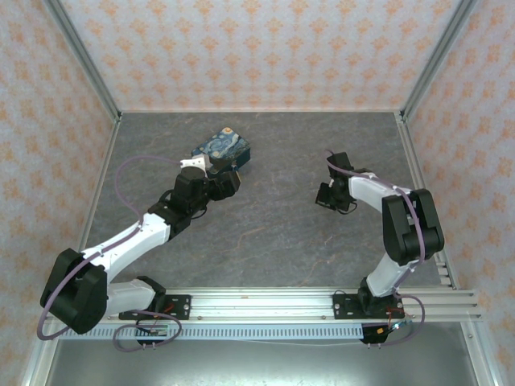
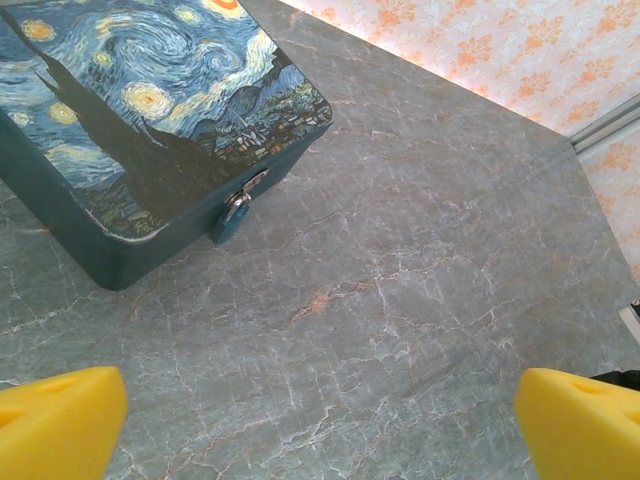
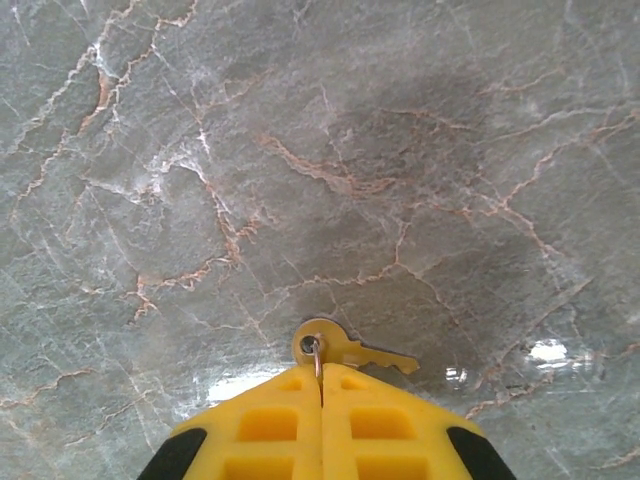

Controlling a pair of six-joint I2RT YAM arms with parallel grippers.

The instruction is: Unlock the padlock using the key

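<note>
The padlock [image 2: 237,213] hangs from a small metal hasp [image 2: 252,188] on the front wall of the box [image 2: 150,100], a dark-blue box whose lid carries a swirling starry-night print. The lock's tiny blue body lies against that wall just under the lid edge and close above the grey marbled table [image 2: 420,260]. The left gripper [image 2: 318,425] faces the box from a little way back. Its two yellow fingertips [image 2: 55,420] are spread wide at the lower corners of the left wrist view, with bare table between them and nothing in their grasp. In the overhead view the left arm stretches to the far left part of the table, where the box stands, and its wrist sits just beside the box's near side. The right arm works well apart from it on the right half of the table. The right gripper [image 3: 320,388] has its yellow fingers pressed together, pinching the thin wire ring [image 3: 317,352] that passes through the bow of the key [image 3: 347,350]. The brass-coloured key shows just beyond the fingertips, its blade pointing to the right of the wrist view. Whether the key touches the table or hangs just above it cannot be told.
</note>
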